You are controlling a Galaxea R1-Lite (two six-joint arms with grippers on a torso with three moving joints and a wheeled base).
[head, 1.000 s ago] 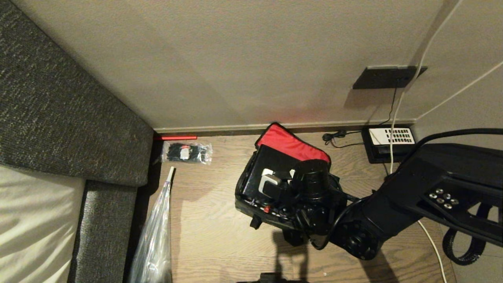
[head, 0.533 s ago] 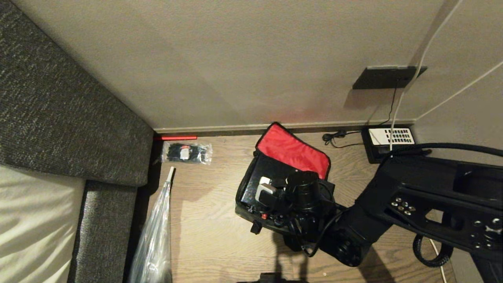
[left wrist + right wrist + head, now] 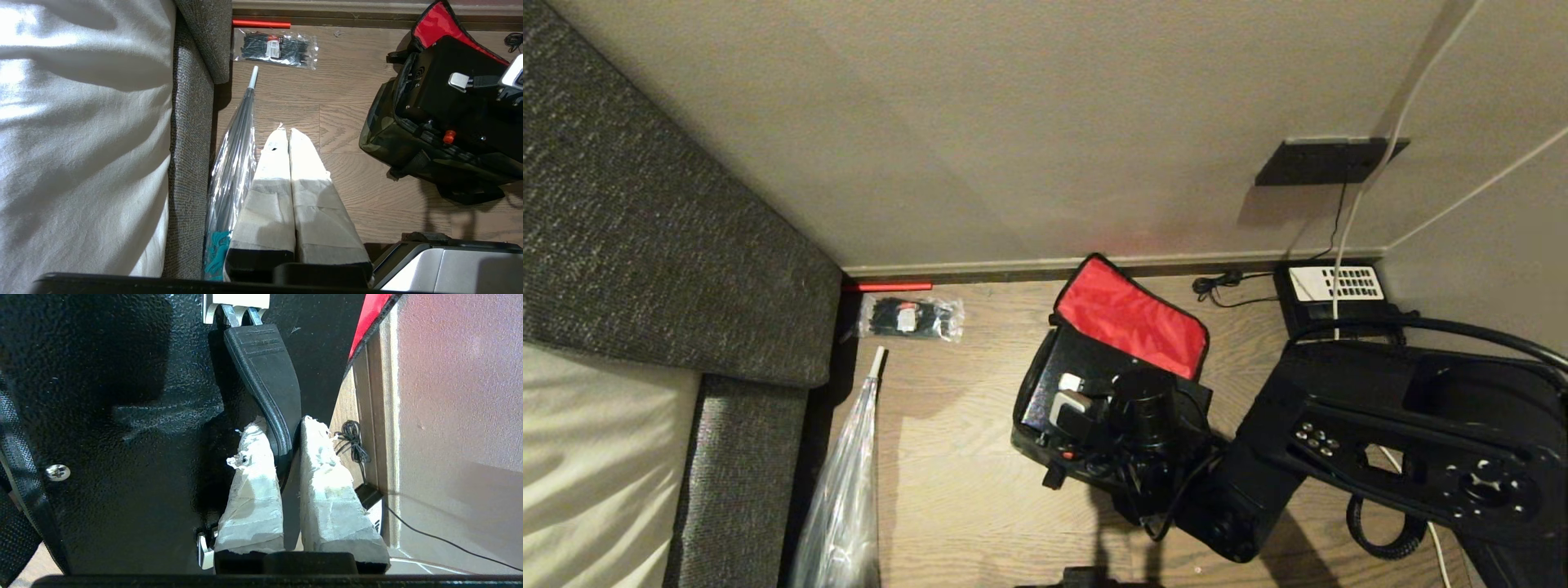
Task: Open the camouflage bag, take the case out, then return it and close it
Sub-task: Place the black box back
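- Left gripper [image 3: 289, 134], fingers pressed together on nothing, hangs over bare floor [image 3: 964, 490] between the sofa [image 3: 743, 457] and the bag [image 3: 1045, 425].
- Right gripper [image 3: 282, 437] clamps the handle [image 3: 265, 367] of the black case [image 3: 1086, 367] inside the open bag.
- Red lid [image 3: 1131, 318] leans near the wall [image 3: 1013, 147]; phone [image 3: 1331, 286] just beside.

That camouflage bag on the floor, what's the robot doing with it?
The camouflage bag lies open, its red lid flipped back. The right pincer is shut on the black handle of the black case sitting in the bag. The left pincer hangs idle beside the bed.
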